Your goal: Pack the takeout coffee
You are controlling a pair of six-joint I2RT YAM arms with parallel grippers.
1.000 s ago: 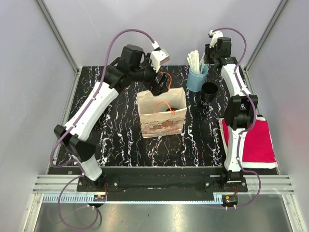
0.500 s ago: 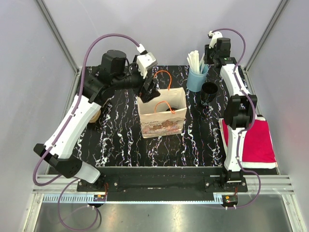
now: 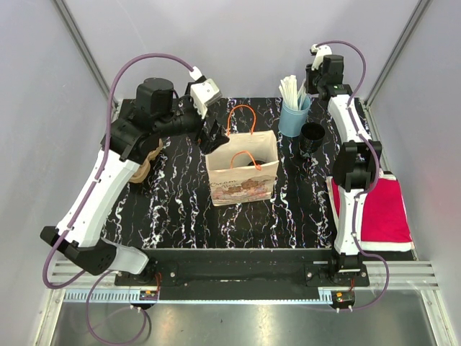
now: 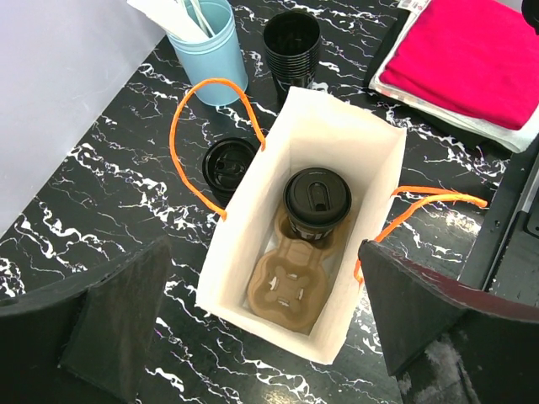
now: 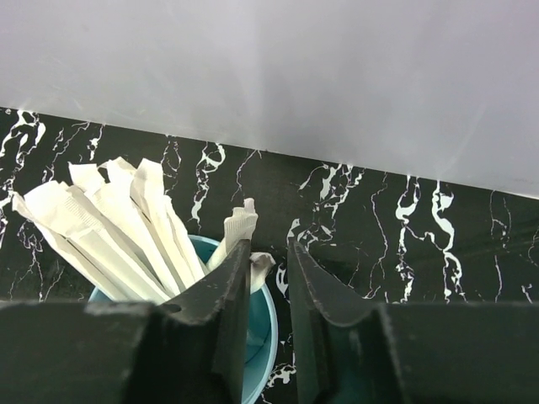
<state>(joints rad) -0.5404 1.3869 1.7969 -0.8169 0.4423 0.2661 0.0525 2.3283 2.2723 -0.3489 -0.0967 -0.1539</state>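
Bag: the paper bag [image 3: 241,189] stands upright and open-topped in the middle of the table.
Coffee: one lidded coffee cup [image 4: 317,202] sits inside the bag, in the far pocket of a cardboard carrier [image 4: 286,282]; the near pocket is empty.
Left gripper: the left gripper [image 3: 215,135] hovers above the bag's far left corner, jaws spread wide and holding nothing.
Right gripper: the right gripper [image 5: 269,311] hangs at the far right over the blue cup [image 3: 290,122] of wrapped straws [image 5: 126,227]. Its fingers are almost together, and I cannot tell whether a straw is caught between them.
Nearby: a loose black lid [image 4: 229,165] lies on the table just beside the bag's far wall, with a stack of black cups [image 3: 312,137] to the right and a red cloth [image 3: 385,209] on the near right.
Handling: the bag is thin, light paper that would crumple or tip under a sideways push. The cup is probably top-heavy if full.
Where to hold: take the bag by the orange handles [image 4: 202,82]; grip the cup around its body below the lid.
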